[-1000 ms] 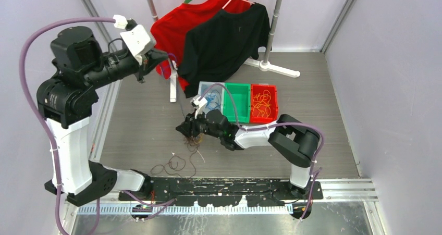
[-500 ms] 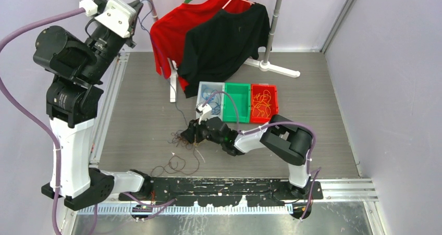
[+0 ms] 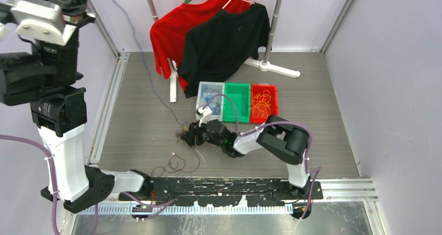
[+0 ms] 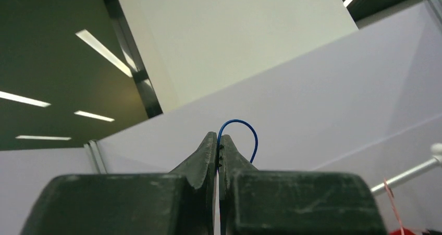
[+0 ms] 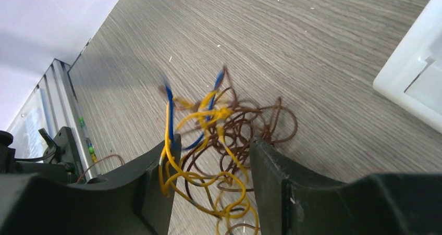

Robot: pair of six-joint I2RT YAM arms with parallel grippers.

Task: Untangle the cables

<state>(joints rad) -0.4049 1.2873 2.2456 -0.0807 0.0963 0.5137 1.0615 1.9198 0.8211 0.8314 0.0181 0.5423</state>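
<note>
Lifted since the earlier frame, high over the table's [image 3: 323, 141] far left corner: left gripper [image 4: 218, 141], clamped tight on the blue cable [image 4: 245, 123]. Strung from there down to the tangle of cables [image 5: 219, 136] near the table's middle. Straddled there by right gripper [image 5: 215, 141], jaws parted, yellow strands against one finger.

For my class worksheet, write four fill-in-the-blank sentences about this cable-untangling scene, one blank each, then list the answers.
1. The left gripper is shut on a thin ____ cable.
2. The right gripper has its fingers either side of a tangle of blue, yellow and ____ cables.
3. The bin between the clear bin and the red bin is ____.
4. Beside the red shirt hangs a ____ shirt.

Answers: blue; brown; green; black
</note>
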